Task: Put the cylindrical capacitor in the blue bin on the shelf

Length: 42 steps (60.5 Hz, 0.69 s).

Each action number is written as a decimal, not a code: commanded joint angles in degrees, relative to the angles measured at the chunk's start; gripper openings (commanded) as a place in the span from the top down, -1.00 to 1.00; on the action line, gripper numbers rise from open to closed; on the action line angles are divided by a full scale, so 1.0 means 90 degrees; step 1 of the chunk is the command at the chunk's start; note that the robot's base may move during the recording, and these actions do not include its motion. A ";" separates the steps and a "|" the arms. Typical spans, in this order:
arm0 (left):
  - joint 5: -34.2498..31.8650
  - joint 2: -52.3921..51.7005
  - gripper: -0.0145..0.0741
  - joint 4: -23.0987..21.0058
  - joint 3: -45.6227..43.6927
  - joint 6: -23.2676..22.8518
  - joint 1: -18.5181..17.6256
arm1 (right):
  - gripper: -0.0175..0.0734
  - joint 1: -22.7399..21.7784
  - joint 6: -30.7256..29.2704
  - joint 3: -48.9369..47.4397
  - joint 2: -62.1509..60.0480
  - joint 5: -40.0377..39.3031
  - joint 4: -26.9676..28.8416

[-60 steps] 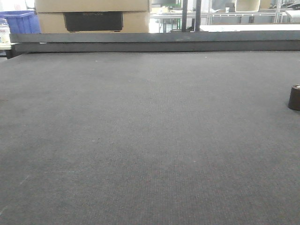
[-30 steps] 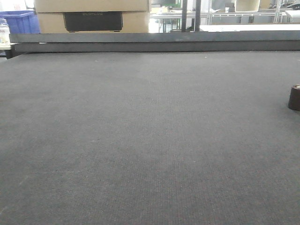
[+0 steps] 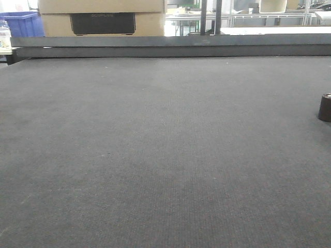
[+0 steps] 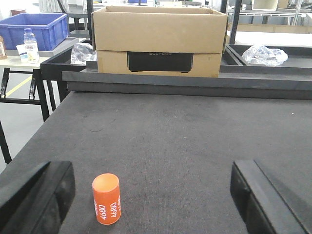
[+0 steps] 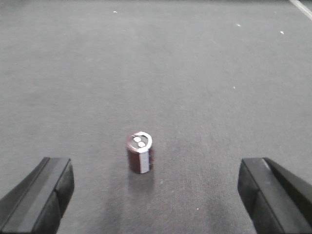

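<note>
The cylindrical capacitor (image 5: 139, 152), a squat dark maroon cylinder with a silver stripe and a pale ringed top, stands upright on the dark mat. My right gripper (image 5: 156, 197) is open, its fingers wide apart, with the capacitor ahead of them and slightly left of centre, untouched. In the front view the capacitor (image 3: 325, 107) sits at the far right edge. My left gripper (image 4: 152, 204) is also open and holds nothing. The shelf is out of view.
An orange cylinder marked 4680 (image 4: 107, 198) stands just inside my left gripper's left finger (image 4: 46, 195). A cardboard box (image 4: 158, 41) sits beyond the mat's raised back edge (image 3: 170, 46). A blue crate (image 4: 34, 27) and a bottle (image 4: 30, 45) rest on a side table at left.
</note>
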 commanded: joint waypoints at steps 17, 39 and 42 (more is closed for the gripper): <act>-0.0135 0.0004 -0.57 -0.0030 -0.0049 -0.0029 -0.0035 | -0.64 0.0048 -0.0007 0.0345 0.2053 -0.3527 -0.0095; -0.0135 0.0004 -0.57 -0.0030 -0.0049 -0.0029 -0.0035 | -0.64 0.0048 0.0317 -0.0160 0.4267 -0.5140 -0.0598; -0.0135 0.0004 -0.57 -0.0030 -0.0049 -0.0029 -0.0035 | -0.64 0.0048 0.0317 -0.0313 0.4474 -0.5158 -0.0598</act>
